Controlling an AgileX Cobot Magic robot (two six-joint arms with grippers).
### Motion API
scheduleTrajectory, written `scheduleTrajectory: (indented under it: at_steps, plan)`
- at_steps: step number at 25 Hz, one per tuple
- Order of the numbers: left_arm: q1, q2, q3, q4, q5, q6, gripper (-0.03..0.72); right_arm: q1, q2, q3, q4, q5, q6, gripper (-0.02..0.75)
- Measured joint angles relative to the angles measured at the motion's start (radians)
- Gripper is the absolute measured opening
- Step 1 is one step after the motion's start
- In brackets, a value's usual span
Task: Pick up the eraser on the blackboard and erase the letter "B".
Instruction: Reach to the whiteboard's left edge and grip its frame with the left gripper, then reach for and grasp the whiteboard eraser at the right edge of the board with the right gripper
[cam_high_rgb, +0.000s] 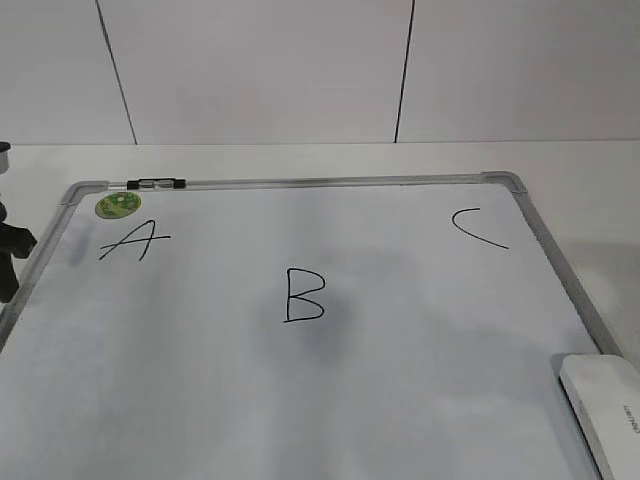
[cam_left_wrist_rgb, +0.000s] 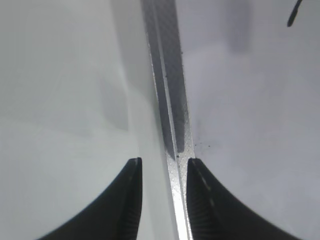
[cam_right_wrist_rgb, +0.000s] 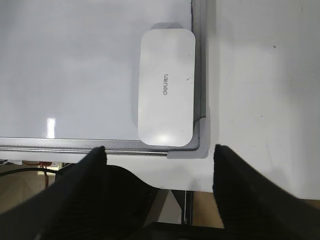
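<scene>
The blackboard (cam_high_rgb: 420, 350) is a white dry-erase board with a silver frame, lying flat on the table. The letter "B" (cam_high_rgb: 303, 295) is drawn near its middle. The eraser (cam_high_rgb: 606, 412), a white rounded block with grey lettering, lies in the board's near right corner. In the right wrist view the eraser (cam_right_wrist_rgb: 166, 87) lies along the right frame, and my right gripper (cam_right_wrist_rgb: 160, 150) is open wide and empty above the near edge, apart from it. My left gripper (cam_left_wrist_rgb: 162, 165) is open and empty, straddling the board's left frame (cam_left_wrist_rgb: 172, 110).
A slanted "A" (cam_high_rgb: 135, 241) and a green sticker (cam_high_rgb: 118, 205) sit at the far left, and a "C" (cam_high_rgb: 477, 227) at the far right. A small black-and-clear clip (cam_high_rgb: 157, 184) is on the far frame. A dark part of the left arm (cam_high_rgb: 12, 250) shows at the left edge. A white wall stands behind.
</scene>
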Motion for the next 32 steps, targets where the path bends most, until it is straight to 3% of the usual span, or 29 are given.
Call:
scheduleTrajectory:
  at_steps: [17, 20, 24, 32]
  plan:
    - [0.002, 0.059, -0.002, -0.011, 0.0, -0.003, 0.23, 0.0, 0.0, 0.0, 0.0, 0.0, 0.0, 0.512]
    - [0.002, 0.059, -0.002, -0.013, 0.002, -0.003, 0.188, 0.0, 0.0, 0.0, 0.0, 0.0, 0.0, 0.512]
    - [0.002, 0.059, -0.004, -0.024, 0.006, -0.014, 0.042, 0.0, 0.0, 0.0, 0.002, 0.0, 0.0, 0.512]
    - [0.002, 0.059, -0.004, -0.04, 0.011, -0.034, 0.02, 0.0, 0.037, 0.0, 0.057, 0.0, 0.031, 0.514]
